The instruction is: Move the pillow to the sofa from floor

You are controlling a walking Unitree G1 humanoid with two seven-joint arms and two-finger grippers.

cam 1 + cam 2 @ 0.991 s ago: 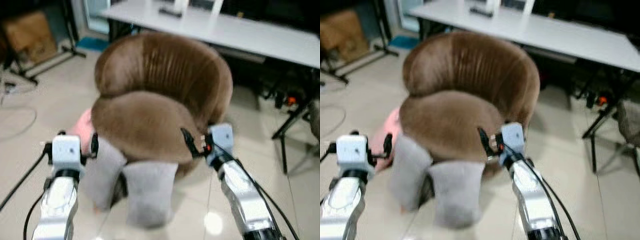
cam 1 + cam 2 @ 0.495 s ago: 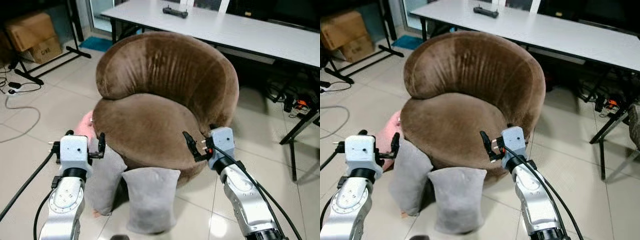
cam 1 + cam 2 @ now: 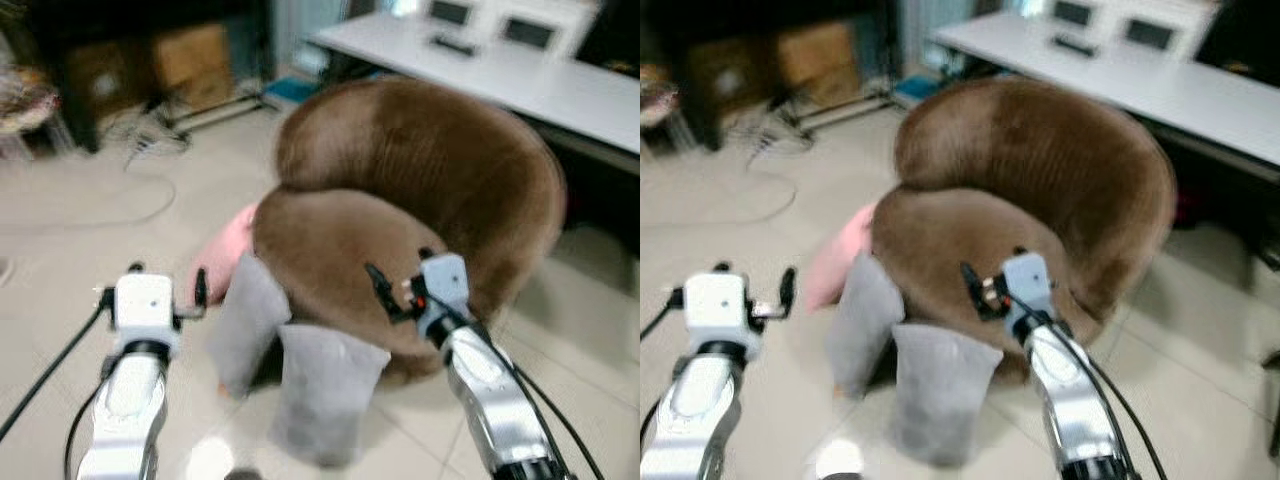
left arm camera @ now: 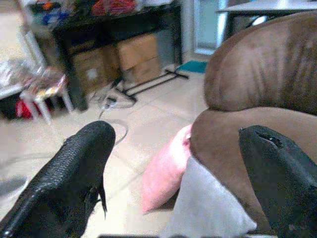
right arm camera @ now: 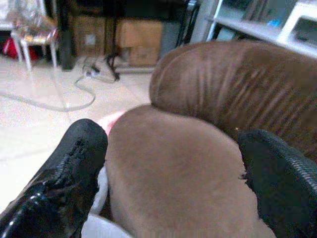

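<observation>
Approach step, I judged; eye views blurred. Pink pillow (image 3: pixel 222 258) lay on floor, left of brown sofa (image 3: pixel 420 210), behind two grey cushions (image 3: pixel 290 350). Left gripper (image 4: pixel 173 163) and right gripper (image 5: pixel 171 163) fingers released, empty. I'd steady, lower left gripper, grasp pillow edge.

The brown sofa (image 3: pixel 420 200) is showing plush, ribbed velvet; leaning against it, the grey pillow (image 3: pixel 325 395) and pink pillow (image 3: pixel 225 255) are looking matt cloth, on glossy floor tiles (image 3: pixel 80 240).
</observation>
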